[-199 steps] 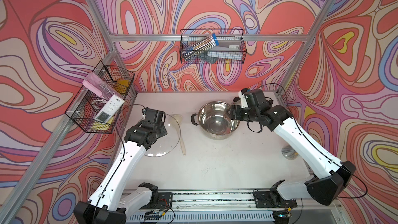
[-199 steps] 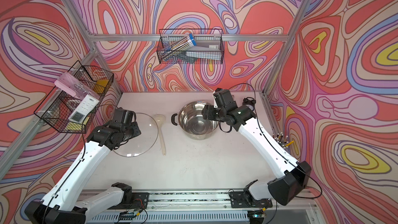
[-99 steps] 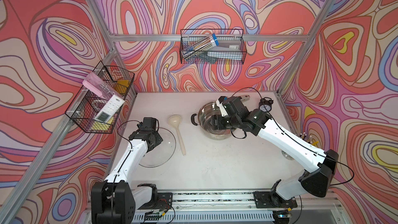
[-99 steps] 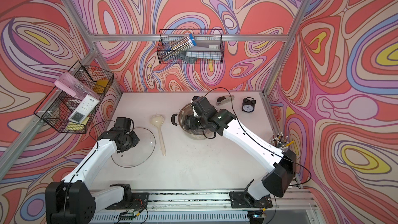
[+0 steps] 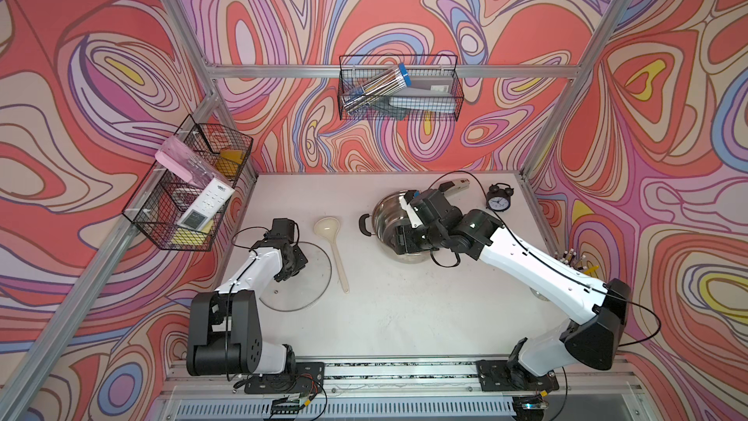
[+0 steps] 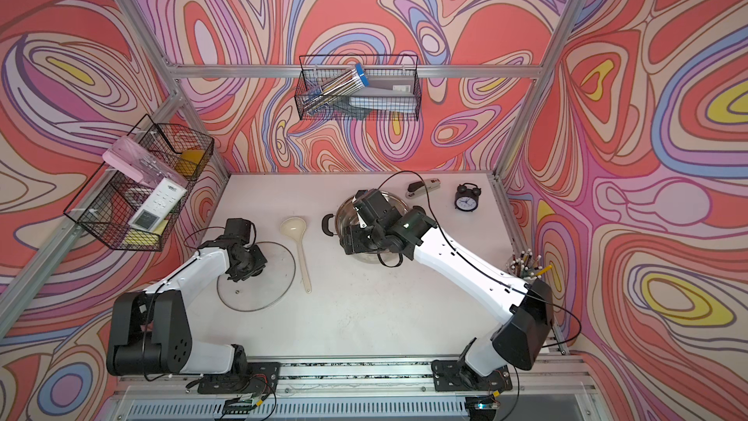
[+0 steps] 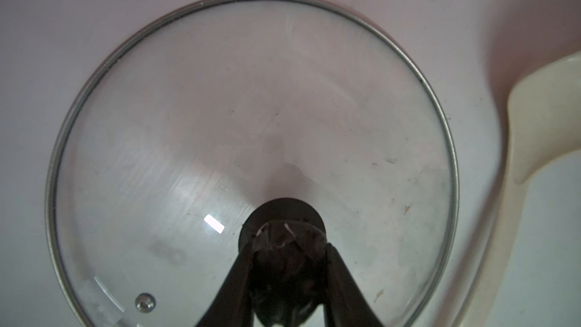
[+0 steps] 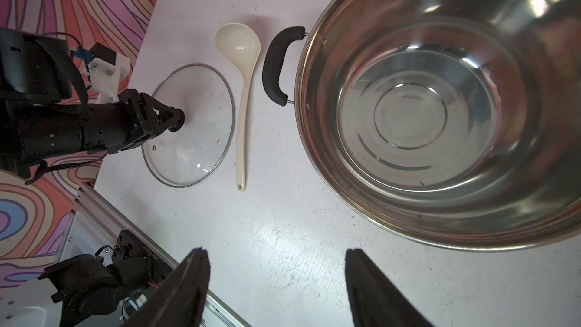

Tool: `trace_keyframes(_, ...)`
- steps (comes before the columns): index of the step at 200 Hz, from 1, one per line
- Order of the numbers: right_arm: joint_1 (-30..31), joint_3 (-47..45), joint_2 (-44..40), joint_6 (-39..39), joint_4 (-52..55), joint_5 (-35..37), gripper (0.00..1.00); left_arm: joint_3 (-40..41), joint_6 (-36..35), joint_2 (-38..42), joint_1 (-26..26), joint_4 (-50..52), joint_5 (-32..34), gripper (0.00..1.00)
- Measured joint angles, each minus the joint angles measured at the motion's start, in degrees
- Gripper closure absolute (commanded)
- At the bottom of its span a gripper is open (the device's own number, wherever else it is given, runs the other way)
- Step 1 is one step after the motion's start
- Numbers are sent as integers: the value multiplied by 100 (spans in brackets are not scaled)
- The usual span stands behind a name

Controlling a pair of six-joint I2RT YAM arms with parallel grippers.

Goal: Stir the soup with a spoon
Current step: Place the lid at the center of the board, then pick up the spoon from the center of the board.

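On desk [image 5: 404, 317]: shiny round steel pot [image 5: 382, 216] w/ black handles, uncovered. Cream plastic ladle [image 5: 334, 251] lies flat at pot's 9 o'clock, bowl twd 12, free of both arms. Clear glass lid [image 5: 315, 281] at ladle's 9. L pincer [image 7: 287, 246] flanks lid's black knob [image 7: 283, 215]; whether it clamps, cannot tell. R pincer [image 8: 275, 253] above pot, jaws wide apart, empty.

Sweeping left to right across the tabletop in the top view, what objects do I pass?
glass lid → ladle → steel pot → alarm clock
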State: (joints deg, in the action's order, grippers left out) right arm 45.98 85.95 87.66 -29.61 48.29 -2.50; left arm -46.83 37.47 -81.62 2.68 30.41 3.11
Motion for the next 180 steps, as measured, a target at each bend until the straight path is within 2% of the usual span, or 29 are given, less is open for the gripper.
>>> trace_keyframes(7,24,13,70,24,7,2,28,0,4,17,0,0,-9,30)
trace_keyframes(14,48,42,146,46,15,2,28,0,2,72,2,7,-13,21)
trace_keyframes(30,118,160,372,107,22,7,27,-20,9,343,4,72,-15,16)
trace_keyframes(85,505,999,1368,240,13,-31,30,-968,177,2015,-2,647,-146,14)
trace_keyframes(145,911,2048,2914,142,133,-138,41,-992,420,3477,-57,1620,-501,12)
trace_keyframes(180,1047,2594,3713,87,275,-199,45,-1025,407,3998,-57,2192,-1073,10)
